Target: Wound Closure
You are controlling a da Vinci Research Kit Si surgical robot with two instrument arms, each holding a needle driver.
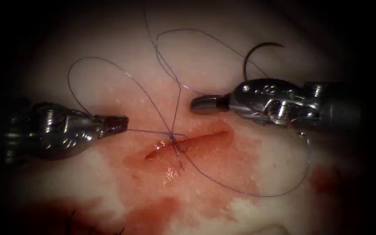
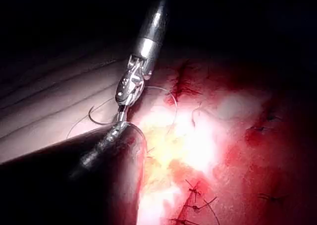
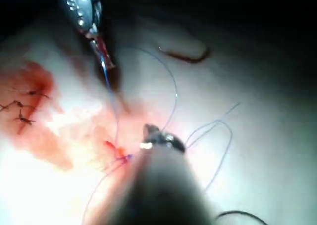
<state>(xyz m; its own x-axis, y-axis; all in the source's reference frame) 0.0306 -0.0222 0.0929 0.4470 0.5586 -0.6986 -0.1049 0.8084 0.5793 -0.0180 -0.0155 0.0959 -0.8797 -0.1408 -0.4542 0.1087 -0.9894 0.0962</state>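
- The cut (image 1: 188,146) is lying as a slanted slit in the middle of the tissue (image 1: 205,56), its long axis running from near-left up to far-right, with red fluid (image 1: 153,204) spreading over the near side.
- The left tool (image 1: 117,125) is sitting left of the cut, its tip pointing right; its jaws are closed on the thread (image 1: 149,130), which is running taut from the tip to a knot (image 1: 173,138) at the cut.
- The right tool (image 1: 205,104) is hovering just past the far edge of the cut, tip pointing left; its jaws are looking pressed together with nothing visibly between them, though the tip is dark and this is hard to confirm.
- The needle (image 1: 257,54) is lying free on the pale tissue beyond the right tool, on the right side of the cut, not in the tissue and held by neither tool; its curve is arching away from the tool, one end pointing right.
- Loose thread is looping widely over the far tissue and sweeping around the near-right side, so open room is lying mostly on the bare pale tissue at far left and far right.
- In the right wrist view, the left tool (image 3: 106,61) is holding the thread stretched down to the knot (image 3: 121,154).
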